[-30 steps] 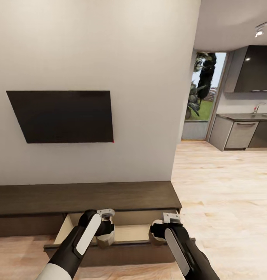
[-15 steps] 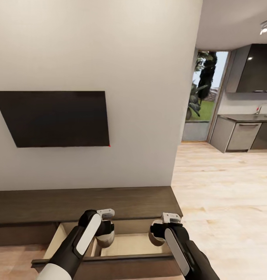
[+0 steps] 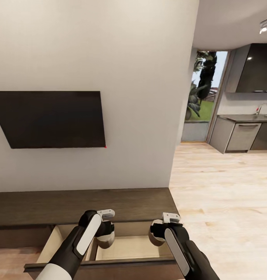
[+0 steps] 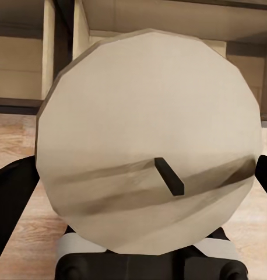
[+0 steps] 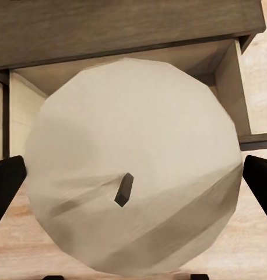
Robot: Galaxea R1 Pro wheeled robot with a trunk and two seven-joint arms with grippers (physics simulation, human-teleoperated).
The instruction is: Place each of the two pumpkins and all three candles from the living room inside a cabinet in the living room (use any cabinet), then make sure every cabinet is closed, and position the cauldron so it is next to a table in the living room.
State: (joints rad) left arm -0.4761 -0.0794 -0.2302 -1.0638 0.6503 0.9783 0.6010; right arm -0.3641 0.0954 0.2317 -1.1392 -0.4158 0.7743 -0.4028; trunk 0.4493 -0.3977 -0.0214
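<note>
The long dark-brown cabinet (image 3: 82, 202) runs along the wall, and one drawer (image 3: 127, 247) stands pulled out with a beige inside. My left gripper (image 3: 105, 238) is shut on a pale candle (image 3: 105, 243) above the drawer's left part. My right gripper (image 3: 157, 235) is shut on a second candle (image 3: 154, 238) above its right part. In the left wrist view the candle's (image 4: 148, 140) round top and dark wick sit between black fingers (image 4: 11, 198). The right wrist view has the other candle (image 5: 133, 169) between its fingers (image 5: 259, 181), with the drawer (image 5: 227, 64) behind it.
A black TV (image 3: 47, 118) hangs on the wall above the cabinet. The drawer's dark front panel (image 3: 102, 266) lies just before me. Open wood floor (image 3: 219, 194) stretches to the right towards a kitchen with dark grey units (image 3: 242, 136) and a glass door (image 3: 203, 97).
The whole view has shifted: the camera moved nearer the cabinet and a little right. Both held candles now hang over the drawer's inside, no longer at its front edge.
</note>
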